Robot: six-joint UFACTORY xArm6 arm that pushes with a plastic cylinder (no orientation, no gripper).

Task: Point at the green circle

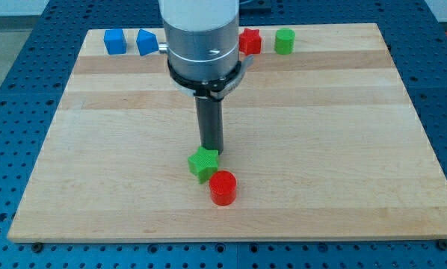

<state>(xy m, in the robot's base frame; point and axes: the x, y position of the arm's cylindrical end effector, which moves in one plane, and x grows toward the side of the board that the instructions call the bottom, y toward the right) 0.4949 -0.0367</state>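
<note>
The green circle [285, 40], a short green cylinder, stands near the view's top, right of centre, next to a red star-like block [250, 41]. My tip [211, 150] is at the board's middle, touching the top edge of a green star block [202, 164], far below and left of the green circle. A red cylinder [223, 187] sits just below and right of the green star.
Two blue blocks stand at the view's top left: a blue cube [115, 42] and a blue angular block [146, 42]. The arm's wide grey body [202, 37] hides part of the board's top edge. The wooden board [343, 134] lies on a blue perforated table.
</note>
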